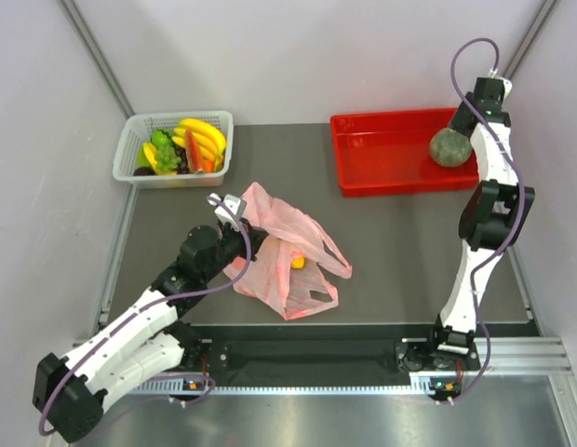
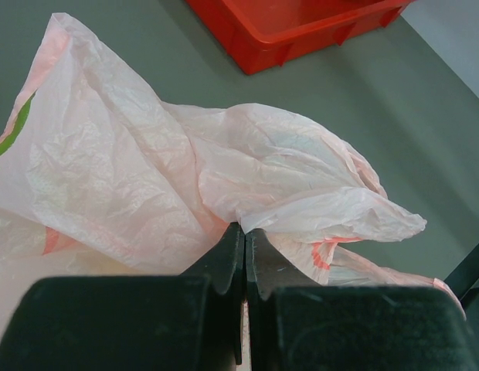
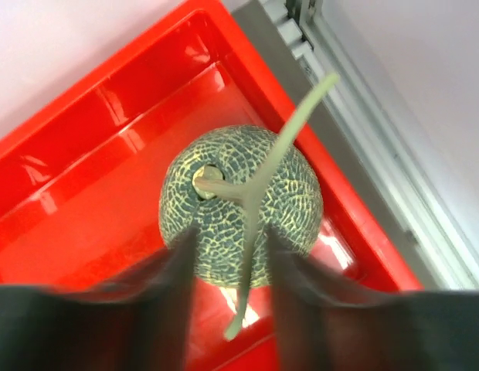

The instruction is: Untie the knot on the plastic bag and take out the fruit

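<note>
Red tray (image 3: pixel 85 209): right gripper (image 3: pixel 229 236) parted over melon (image 3: pixel 293 193).

- left arm (image 1: pixel 130 331): white shells, black joints
- right arm (image 1: pixel 473 284): same white and black build, purple cable (image 1: pixel 455 70) looping at its top
- left gripper (image 2: pixel 245 234): matte black fingers

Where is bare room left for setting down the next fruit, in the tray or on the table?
Red tray: left and middle floor bare; melon crowds its right end. Table: free between plastic bag and right arm. Basket is crowded.
</note>
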Controlling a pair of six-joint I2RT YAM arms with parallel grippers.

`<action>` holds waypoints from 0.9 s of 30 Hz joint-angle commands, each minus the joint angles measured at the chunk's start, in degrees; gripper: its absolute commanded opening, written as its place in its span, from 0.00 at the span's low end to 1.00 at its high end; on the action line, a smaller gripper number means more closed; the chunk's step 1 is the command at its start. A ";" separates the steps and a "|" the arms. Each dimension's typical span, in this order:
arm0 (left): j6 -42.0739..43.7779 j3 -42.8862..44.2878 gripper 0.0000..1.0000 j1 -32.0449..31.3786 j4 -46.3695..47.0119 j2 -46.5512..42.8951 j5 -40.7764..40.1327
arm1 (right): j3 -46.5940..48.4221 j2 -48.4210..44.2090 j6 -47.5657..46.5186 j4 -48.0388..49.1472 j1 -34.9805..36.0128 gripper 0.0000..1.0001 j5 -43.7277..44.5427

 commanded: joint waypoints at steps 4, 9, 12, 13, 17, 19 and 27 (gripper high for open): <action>-1.22 -0.36 0.00 0.26 3.02 -1.79 0.46 | 3.19 -4.70 0.28 0.57 -1.30 0.84 -1.38; -1.48 -0.01 0.00 0.17 3.37 -1.62 0.37 | -1.99 -13.40 1.51 0.13 -1.39 1.00 -3.92; -2.01 -0.27 0.00 0.17 3.98 -1.26 -0.42 | -6.21 -20.43 2.04 -1.62 -1.39 1.00 -10.33; -2.19 -0.62 0.00 0.17 4.33 -1.26 -1.11 | -7.61 -23.93 1.25 -2.85 -0.95 1.00 -13.39; -2.36 -1.06 0.00 0.17 4.78 -1.17 -3.91 | -19.09 -34.58 -1.21 -4.79 1.94 1.00 -21.32; -2.36 -0.89 0.00 0.26 4.60 -1.44 -4.98 | -23.60 -41.50 -3.58 -4.53 5.02 0.94 -25.36; -3.59 -0.97 0.00 0.17 5.04 -0.92 -8.77 | -47.60 -62.89 -8.16 -4.70 31.60 0.33 -32.50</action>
